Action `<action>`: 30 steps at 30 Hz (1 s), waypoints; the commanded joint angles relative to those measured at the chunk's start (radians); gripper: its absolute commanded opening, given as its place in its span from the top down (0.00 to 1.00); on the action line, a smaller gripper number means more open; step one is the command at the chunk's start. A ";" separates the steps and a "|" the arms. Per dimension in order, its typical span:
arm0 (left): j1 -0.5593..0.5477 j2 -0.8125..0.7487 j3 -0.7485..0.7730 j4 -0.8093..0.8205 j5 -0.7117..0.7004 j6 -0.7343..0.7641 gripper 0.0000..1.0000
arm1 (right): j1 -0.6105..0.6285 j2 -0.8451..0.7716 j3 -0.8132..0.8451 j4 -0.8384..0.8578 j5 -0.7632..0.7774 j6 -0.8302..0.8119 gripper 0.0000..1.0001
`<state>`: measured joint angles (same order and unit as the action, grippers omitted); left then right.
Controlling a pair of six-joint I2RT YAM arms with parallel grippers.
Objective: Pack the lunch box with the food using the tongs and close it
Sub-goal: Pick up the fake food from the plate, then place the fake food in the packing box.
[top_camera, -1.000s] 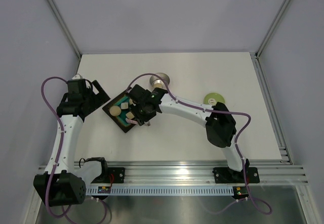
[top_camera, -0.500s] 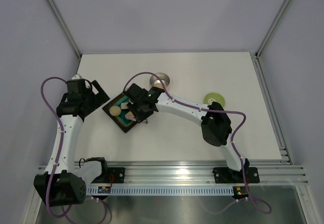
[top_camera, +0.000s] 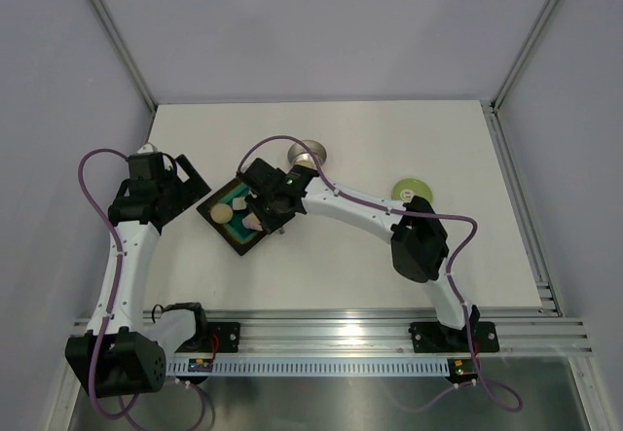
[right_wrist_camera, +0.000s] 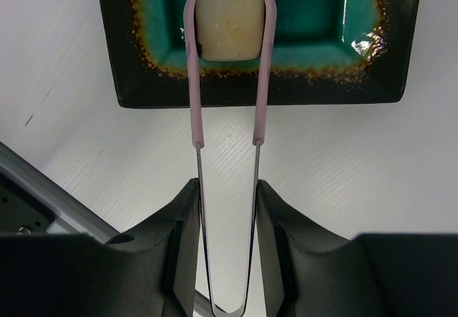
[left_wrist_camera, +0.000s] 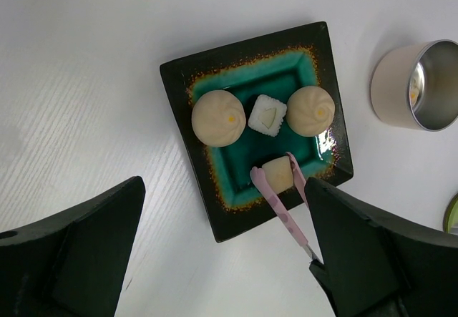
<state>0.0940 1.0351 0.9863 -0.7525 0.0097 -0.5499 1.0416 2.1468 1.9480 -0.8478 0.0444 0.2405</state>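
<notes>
**Top external view.** The table [top_camera: 389, 256] carries one lunch box [top_camera: 308, 152], standing upright with its mouth uncovered. One green lid [top_camera: 411, 190] lies flat, well apart from the lunch box on its right. One dark square tray [top_camera: 216, 229] sits to the left of the lunch box. The left gripper [top_camera: 187, 186] hangs just beside the tray's left corner. The right gripper [top_camera: 268, 207] is over the tray's right side.

**Left wrist view.** The left gripper's fingers stand wide apart and hold nothing. The tray's teal floor carries four pieces of food:
- a beige ball [left_wrist_camera: 218, 119];
- a second ball [left_wrist_camera: 310, 111];
- one white cube [left_wrist_camera: 267, 114] with a pale green mark, lying between the two balls;
- one beige cube [left_wrist_camera: 278, 174], nearer the tray's lower rim.

One pair of tongs [left_wrist_camera: 274, 201] reaches in over that rim. The lunch box stands beside the tray, apart from it.

**Right wrist view.** The right gripper's fingers [right_wrist_camera: 179, 245] are clamped on the two steel arms of the tongs. The pink tips flank the beige cube, one touching each side. The cube rests on the teal floor, just inside the rim nearest the gripper.
</notes>
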 commanded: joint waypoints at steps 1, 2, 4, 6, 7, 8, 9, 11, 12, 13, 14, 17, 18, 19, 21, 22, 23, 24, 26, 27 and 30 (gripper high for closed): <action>0.007 -0.018 -0.003 0.039 0.024 0.016 0.01 | -0.009 -0.100 0.032 0.023 0.029 -0.014 0.79; 0.007 -0.018 -0.005 0.039 0.024 0.016 0.01 | -0.014 -0.105 0.035 0.023 0.028 -0.012 0.79; 0.009 -0.018 -0.005 0.041 0.024 0.016 0.01 | -0.029 -0.110 0.038 0.027 0.029 -0.012 0.79; 0.009 -0.018 -0.006 0.039 0.024 0.015 0.01 | -0.041 -0.123 0.037 0.038 0.031 -0.009 0.79; 0.009 -0.018 -0.005 0.039 0.023 0.016 0.01 | -0.051 -0.128 0.037 0.041 0.031 -0.009 0.80; 0.009 -0.018 -0.005 0.038 0.024 0.016 0.01 | -0.058 -0.133 0.037 0.041 0.032 -0.010 0.80; 0.010 -0.018 -0.003 0.036 0.024 0.016 0.01 | -0.064 -0.142 0.038 0.041 0.035 -0.009 0.80; 0.009 -0.020 -0.001 0.035 0.021 0.016 0.01 | -0.090 -0.160 0.035 0.041 0.043 -0.012 0.79; 0.010 -0.021 -0.001 0.036 0.024 0.018 0.01 | -0.100 -0.166 0.034 0.044 0.055 -0.012 0.79; 0.010 -0.020 0.000 0.036 0.026 0.018 0.01 | -0.112 -0.174 0.025 0.047 0.057 -0.012 0.79; 0.010 -0.021 0.000 0.036 0.027 0.016 0.01 | -0.135 -0.189 0.017 0.055 0.060 -0.009 0.80; 0.012 -0.020 0.000 0.036 0.032 0.016 0.01 | -0.188 -0.214 0.006 0.065 0.071 -0.009 0.79; 0.013 -0.020 0.002 0.036 0.032 0.016 0.01 | -0.202 -0.218 0.003 0.072 0.077 -0.009 0.79; 0.012 -0.020 0.000 0.036 0.033 0.016 0.01 | -0.215 -0.222 -0.001 0.076 0.081 -0.009 0.79; 0.012 -0.018 0.000 0.036 0.036 0.015 0.01 | -0.250 -0.223 -0.003 0.084 0.098 -0.013 0.79; 0.012 -0.018 0.000 0.038 0.039 0.015 0.01 | -0.262 -0.219 0.008 0.082 0.103 -0.017 0.79; 0.012 -0.017 0.002 0.036 0.039 0.013 0.01 | -0.273 -0.208 0.012 0.081 0.107 -0.021 0.79; 0.012 -0.017 0.003 0.038 0.039 0.013 0.01 | -0.294 -0.200 0.023 0.078 0.118 -0.023 0.79; 0.012 -0.015 0.005 0.038 0.044 0.011 0.01 | -0.314 -0.176 0.034 0.081 0.126 -0.027 0.79; 0.012 -0.015 0.006 0.036 0.044 0.013 0.01 | -0.333 -0.166 0.043 0.082 0.126 -0.029 0.79; 0.012 -0.014 0.008 0.035 0.044 0.015 0.01 | -0.356 -0.130 0.061 0.084 0.129 -0.032 0.79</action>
<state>0.0994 1.0351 0.9863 -0.7528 0.0277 -0.5499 0.7033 1.9873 1.9484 -0.8066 0.1425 0.2287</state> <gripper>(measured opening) 0.987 0.393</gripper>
